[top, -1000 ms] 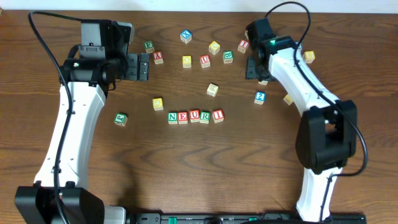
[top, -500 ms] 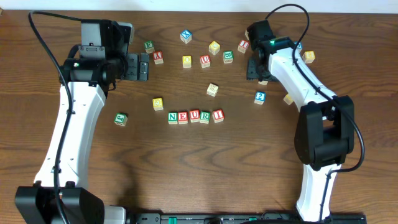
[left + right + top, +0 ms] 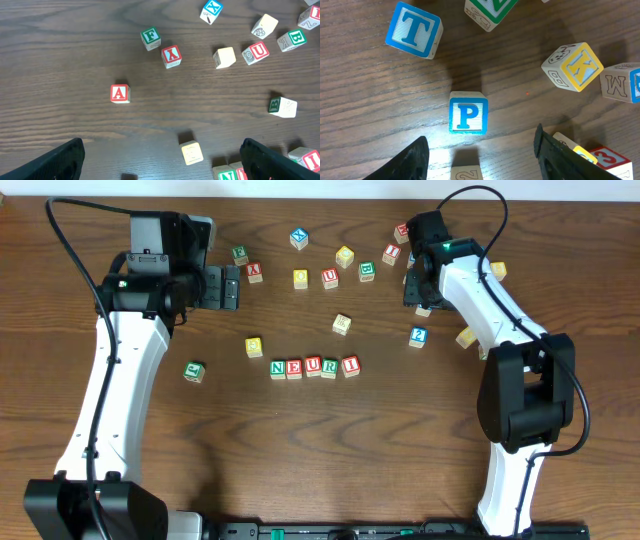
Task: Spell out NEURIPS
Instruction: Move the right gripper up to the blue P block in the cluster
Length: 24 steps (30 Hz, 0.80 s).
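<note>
Your row has five blocks (image 3: 313, 367). Your left gripper (image 3: 160, 150) and right gripper (image 3: 480, 136) both gape open, holding nothing.

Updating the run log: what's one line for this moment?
NEURI row: laid; P block: loose; right tool: open, aimed at P block; left tool: open, empty

The left arm (image 3: 118, 370) is being stretched from the near left edge toward the far side, with its wrist turned to the right. The left gripper (image 3: 229, 287) is being held with the jaws spread wide. The right arm (image 3: 482, 302) is being reached from the near right toward the far side. The right gripper (image 3: 413, 288) is being pointed downward, with its fingers (image 3: 412, 162) parted partway.
</note>
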Each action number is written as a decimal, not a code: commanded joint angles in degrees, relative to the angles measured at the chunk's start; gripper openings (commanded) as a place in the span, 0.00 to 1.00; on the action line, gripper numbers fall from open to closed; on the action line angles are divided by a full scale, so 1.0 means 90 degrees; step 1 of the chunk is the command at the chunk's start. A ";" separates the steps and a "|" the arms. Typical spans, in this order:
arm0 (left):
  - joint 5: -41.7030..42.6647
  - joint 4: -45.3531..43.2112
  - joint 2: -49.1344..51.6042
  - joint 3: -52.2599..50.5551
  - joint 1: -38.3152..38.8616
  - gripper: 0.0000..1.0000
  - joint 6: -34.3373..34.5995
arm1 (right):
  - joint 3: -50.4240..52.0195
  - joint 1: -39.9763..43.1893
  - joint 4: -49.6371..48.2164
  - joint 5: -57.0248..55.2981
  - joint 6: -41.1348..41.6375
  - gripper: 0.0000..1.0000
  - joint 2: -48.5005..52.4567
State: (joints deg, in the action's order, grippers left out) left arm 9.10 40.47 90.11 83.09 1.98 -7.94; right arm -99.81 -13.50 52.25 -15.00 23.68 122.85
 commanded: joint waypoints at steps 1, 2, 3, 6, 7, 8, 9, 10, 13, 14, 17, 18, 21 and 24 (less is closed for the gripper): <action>0.0039 0.0002 -0.0027 0.0163 -0.0022 0.98 -0.0068 | -0.0097 0.0024 -0.0027 0.0041 0.0126 0.63 0.0034; 0.0039 0.0002 -0.0027 0.0163 -0.0022 0.98 -0.0066 | -0.0097 0.0024 -0.0032 0.0070 0.0126 0.62 0.0061; 0.0039 0.0002 -0.0027 0.0163 -0.0022 0.98 -0.0068 | -0.0097 0.0024 -0.0032 0.0102 0.0126 0.62 0.0092; 0.0039 0.0002 -0.0027 0.0163 -0.0022 0.98 -0.0068 | -0.0097 0.0024 -0.0032 0.0236 0.0124 0.62 0.0223; 0.0039 0.0002 -0.0027 0.0163 -0.0022 0.97 -0.0066 | -0.0097 0.0024 -0.0032 0.0277 0.0126 0.62 0.0306; 0.0039 0.0002 -0.0027 0.0163 -0.0022 0.98 -0.0068 | -0.0097 0.0024 -0.0034 0.0316 0.0126 0.61 0.0325; 0.0039 0.0002 -0.0027 0.0163 -0.0022 0.98 -0.0068 | -0.0097 0.0024 -0.0044 0.0369 0.0126 0.61 0.0357; 0.0039 0.0002 -0.0027 0.0163 -0.0022 0.98 -0.0066 | -0.0097 0.0024 -0.0066 0.0384 0.0126 0.61 0.0396; 0.0039 0.0002 -0.0027 0.0163 -0.0022 0.98 -0.0066 | -0.0097 0.0024 -0.0131 0.0403 0.0126 0.61 0.0408; 0.0039 0.0002 -0.0027 0.0163 -0.0022 0.97 -0.0066 | -0.0097 0.0024 -0.0143 0.0398 0.0126 0.61 0.0408; 0.0039 0.0002 -0.0027 0.0163 -0.0022 0.98 -0.0068 | -0.0097 0.0027 -0.0138 0.0398 0.0182 0.61 0.0415; 0.0039 0.0002 -0.0027 0.0163 -0.0022 0.98 -0.0068 | -0.0097 0.0039 -0.0138 0.0396 0.0206 0.61 0.0425; 0.0039 0.0002 -0.0027 0.0163 -0.0022 0.98 -0.0068 | -0.0097 0.0044 -0.0143 0.0374 0.0289 0.61 0.0425; 0.0039 0.0002 -0.0027 0.0163 -0.0022 0.98 -0.0068 | -0.0097 0.0044 -0.0138 0.0372 0.0393 0.60 0.0425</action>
State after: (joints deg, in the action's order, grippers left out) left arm 9.10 40.47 90.11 83.09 1.98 -7.94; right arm -99.81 -13.50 51.11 -11.35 25.26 126.39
